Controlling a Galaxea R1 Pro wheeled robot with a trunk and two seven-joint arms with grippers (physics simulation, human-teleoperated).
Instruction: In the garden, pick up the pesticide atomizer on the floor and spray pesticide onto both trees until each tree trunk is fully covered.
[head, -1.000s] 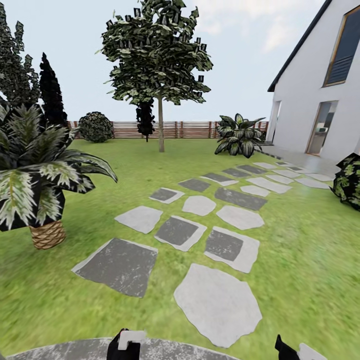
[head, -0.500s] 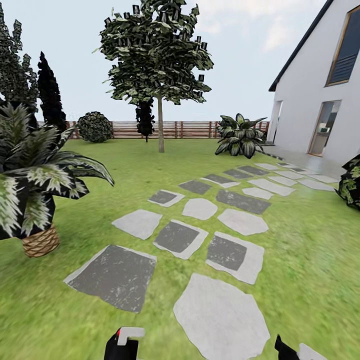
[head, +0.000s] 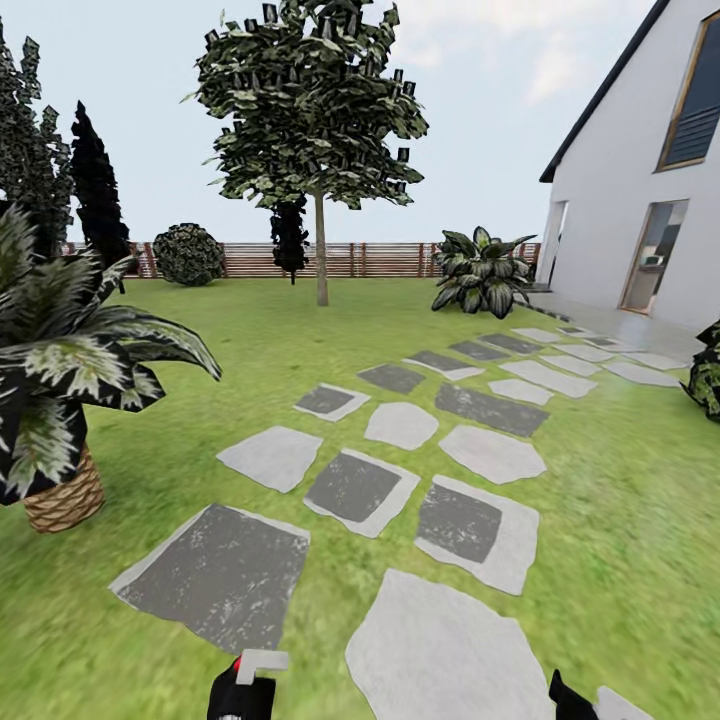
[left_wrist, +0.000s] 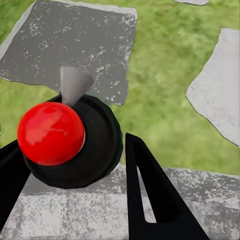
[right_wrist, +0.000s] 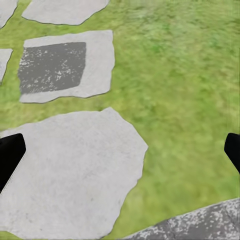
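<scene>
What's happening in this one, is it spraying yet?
Not yet. The left gripper holds the pesticide atomizer, red cap up, between its fingers. The right gripper is open and empty over the stepping stones. The robot faces across the lawn toward a tree by the fence, too far off to spray.

My fingers (left_wrist: 150, 200) close around the pesticide atomizer (left_wrist: 75, 140), its red cap (left_wrist: 50, 133) facing me, above a dark paving stone (left_wrist: 75, 45) set in grass (left_wrist: 165, 85).

no readable text, no labels, no brands, no numbers, no signs
</scene>
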